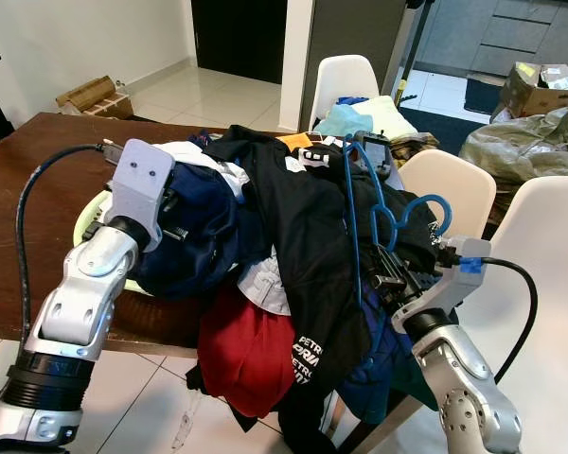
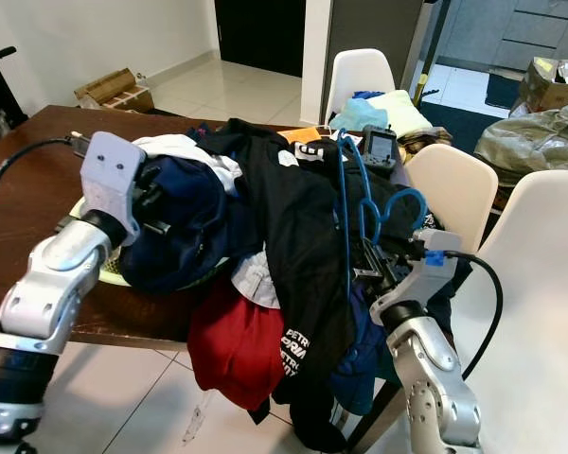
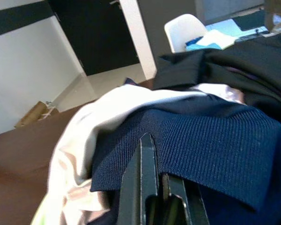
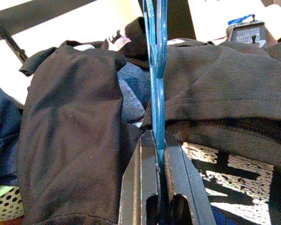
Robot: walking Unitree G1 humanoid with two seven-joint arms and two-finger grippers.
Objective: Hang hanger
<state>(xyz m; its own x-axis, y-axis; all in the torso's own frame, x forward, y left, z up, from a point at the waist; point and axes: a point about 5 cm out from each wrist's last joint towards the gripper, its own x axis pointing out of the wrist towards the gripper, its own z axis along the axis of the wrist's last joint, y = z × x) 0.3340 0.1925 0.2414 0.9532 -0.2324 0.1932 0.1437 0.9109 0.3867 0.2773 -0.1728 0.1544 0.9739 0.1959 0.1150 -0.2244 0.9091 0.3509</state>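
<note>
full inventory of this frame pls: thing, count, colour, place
hanger: 1, blue, upright over the clothes pile, clamped in the right end effector
black garment: 1, draped over the pile, hanging off the table edge
navy knit: 1, left side of the pile
red garment: 1, hanging off the table's near edge
basket: 1, pale green, under the pile
table: 1, dark brown wood
chairs: 3, white, right of and behind the table
cardboard boxes: on the floor, back left and back right
left end effector: shut on the navy knit
right end effector: shut on the hanger
</note>
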